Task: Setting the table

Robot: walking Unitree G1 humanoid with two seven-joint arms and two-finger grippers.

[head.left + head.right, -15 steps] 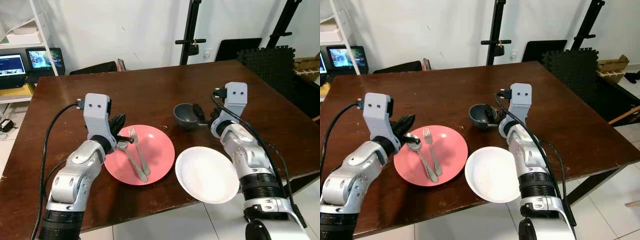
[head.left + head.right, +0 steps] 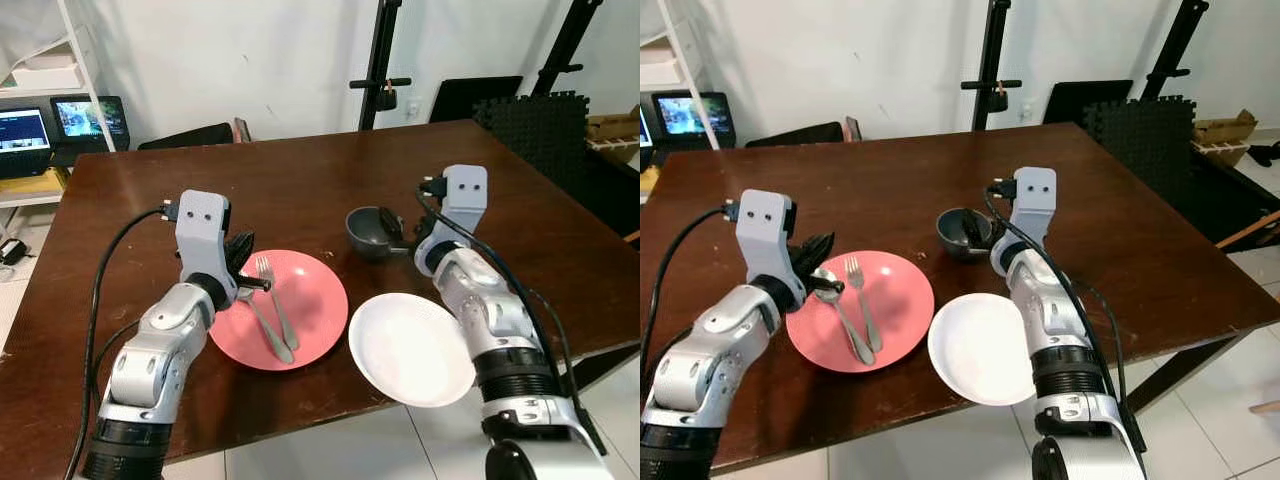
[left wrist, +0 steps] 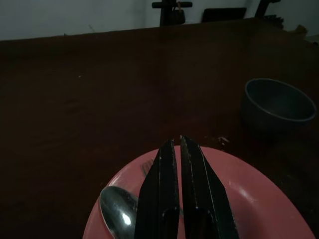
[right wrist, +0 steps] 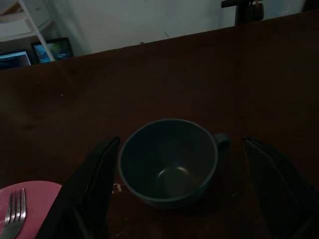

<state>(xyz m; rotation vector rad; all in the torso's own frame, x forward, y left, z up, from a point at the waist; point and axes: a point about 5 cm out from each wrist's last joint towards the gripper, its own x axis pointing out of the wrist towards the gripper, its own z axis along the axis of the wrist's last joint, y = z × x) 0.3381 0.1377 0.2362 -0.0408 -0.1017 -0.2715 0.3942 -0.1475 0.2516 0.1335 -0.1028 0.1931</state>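
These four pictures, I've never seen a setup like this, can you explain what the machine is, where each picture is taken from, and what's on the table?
It is a humanoid robot with two silver arms, each ending in two long black fingers. Two pictures come from cameras in its head, looking down at a brown table. The other two come from cameras on its wrists, looking along the fingers.

On the table lie a pink plate carrying a fork and a spoon, a white plate, and a dark cup.

The left gripper is shut above the pink plate, holding nothing. The right gripper is open, its fingers either side of the cup.
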